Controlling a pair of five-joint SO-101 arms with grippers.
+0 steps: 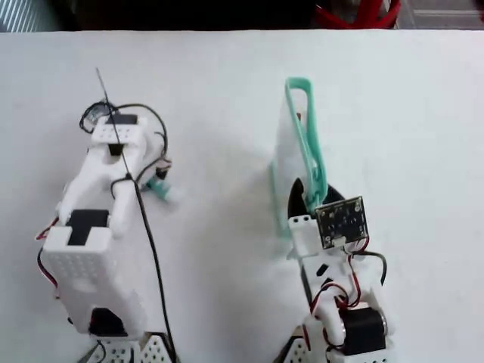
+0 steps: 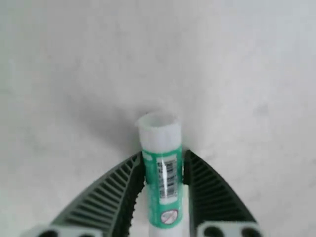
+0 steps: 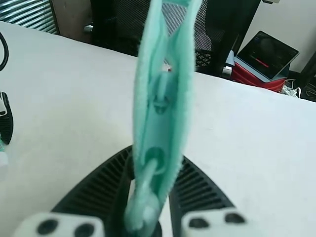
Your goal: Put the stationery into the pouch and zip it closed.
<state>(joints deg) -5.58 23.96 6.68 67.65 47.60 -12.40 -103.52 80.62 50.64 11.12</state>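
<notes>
- Left gripper [image 2: 163,160] clamped on a glue stick [image 2: 160,143], ribbed black fingers [image 2: 123,187] pressing both sides of the green label, white capped end poking out ahead over the bare white table [image 2: 74,59].
- Left arm [image 1: 91,219] running up the left side of the high view, wrist turned toward frame centre, stick held low at centre left; contact with the tabletop impossible to tell.
- Right gripper [image 3: 155,165] pinched shut on the near end of the pouch [image 3: 163,64], gripping the teal zip band and keeping the pouch upright on its edge.
- Right arm [image 1: 340,302] rising from the lower right of the high view, folded short, camera board sitting over the wrist.
- Pouch placed right of centre in the high view, stretching from the right gripper toward the upper middle, well apart from the glue stick.
- Zip band seemingly parted into a loop at the far end; width of the opening too hard to judge.
- Glue stick probably light, rigid and smooth, so apt to slip or pivot; best held across mid-barrel, as now.
- Pouch probably soft and floppy, likely to sag or fold; best held by the firmer zip band near one end.
</notes>
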